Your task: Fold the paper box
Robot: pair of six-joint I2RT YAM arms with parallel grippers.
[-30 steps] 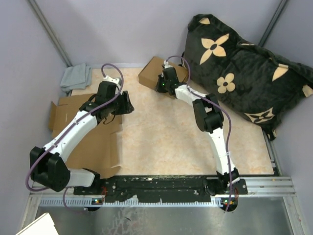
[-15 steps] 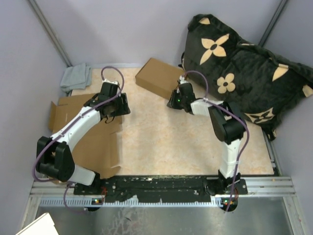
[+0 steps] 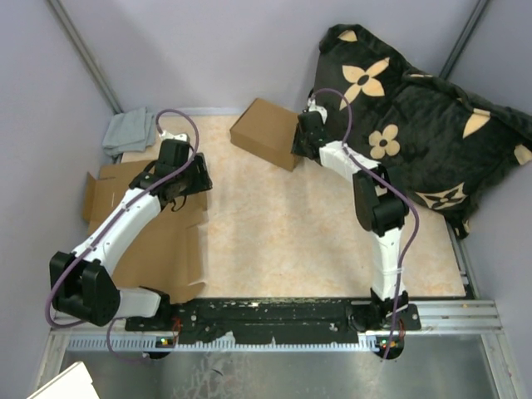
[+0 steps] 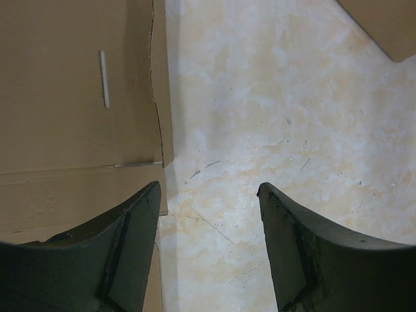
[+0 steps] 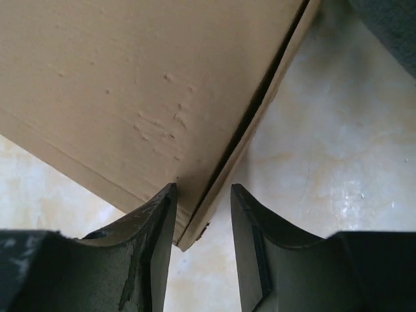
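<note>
Right gripper back at paper box, half-open astride its corner, unclamped; left gripper wide, empty; box cropped in wrist view.

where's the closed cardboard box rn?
Top view: cardboard box at the far centre of the table, its right corner at the fingertips of the right gripper, black floral cushion just right.

- Top view: even, diffuse, moderately bright light; soft, short shadows lie under both arms on the table.
- Metal plate: dull sheen, nothing burnt out.
- Dark cushion: little surface detail.
- Left wrist view: left gripper dark and blurred; table sharp, with pale glare.
- Right wrist view: box sharp, with a dark shadow line along its edge; right gripper soft.
</note>
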